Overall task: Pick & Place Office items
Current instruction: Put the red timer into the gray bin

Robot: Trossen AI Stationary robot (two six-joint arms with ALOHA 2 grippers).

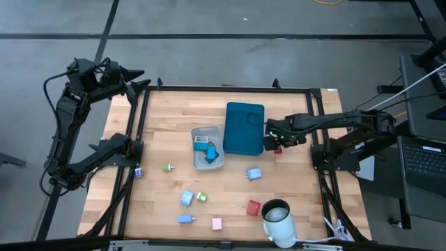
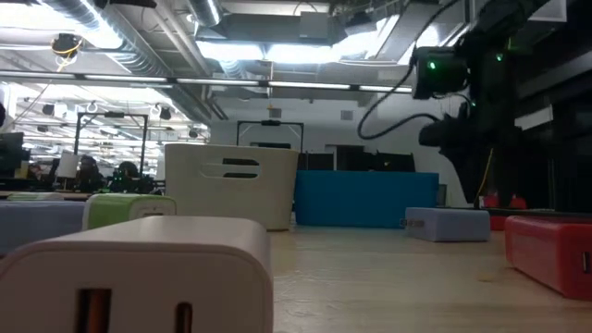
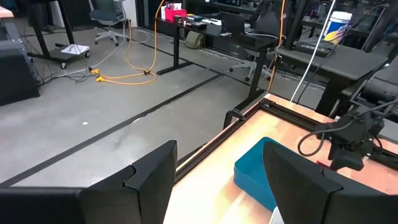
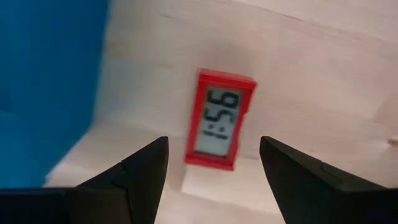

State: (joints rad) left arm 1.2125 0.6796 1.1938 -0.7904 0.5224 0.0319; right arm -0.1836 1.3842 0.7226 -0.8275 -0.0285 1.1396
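Note:
The office items lie scattered on the wooden table: a small red clock (image 4: 217, 118) with a grey display lies flat beside the teal tray (image 1: 244, 127). Light blue (image 1: 254, 173), red (image 1: 253, 207), pink (image 1: 217, 224), blue (image 1: 187, 199) and green (image 1: 168, 167) pieces sit nearer the front. Blue pieces lie in the grey bin (image 1: 208, 146). My right gripper (image 4: 214, 168) is open just above the red clock (image 1: 277, 149), with a finger on either side and touching nothing. My left gripper (image 3: 217, 180) is open and raised off the table's far left corner (image 1: 136, 77).
A white cylinder (image 1: 279, 219) stands at the near edge, right of centre. The teal tray's wall (image 4: 50, 74) is close beside my right gripper. A black frame (image 1: 230, 88) runs round the table. In the low view a pale block (image 2: 139, 277) sits in front.

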